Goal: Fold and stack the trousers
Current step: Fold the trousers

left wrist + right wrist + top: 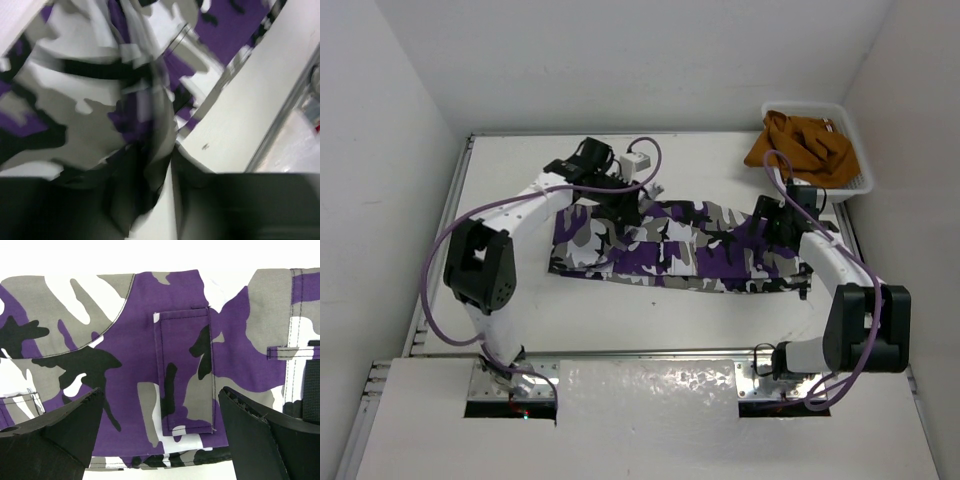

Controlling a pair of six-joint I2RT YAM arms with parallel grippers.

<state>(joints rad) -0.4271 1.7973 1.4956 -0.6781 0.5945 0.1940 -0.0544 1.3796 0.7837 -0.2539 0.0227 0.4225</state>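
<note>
On the counter (650, 320), the trousers (670, 255) lie flat in a long left-right band. Over their pocketed right end, right fingers (55, 435) spread wide, gripping nothing. Well in from the left end, left fingers (60, 205) pinch bunched cloth. Far right corner: basket (858, 170) holding orange garment (805, 145).

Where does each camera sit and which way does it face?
Top external: above, behind the bases, looking down on table, both arms, camouflage trousers, basket.
Left wrist: on left tool, facing bunched trousers pinched between dark fingers at bottom.
Right wrist: on right tool, facing flat trousers; open fingers at bottom.
All share the trousers.
</note>
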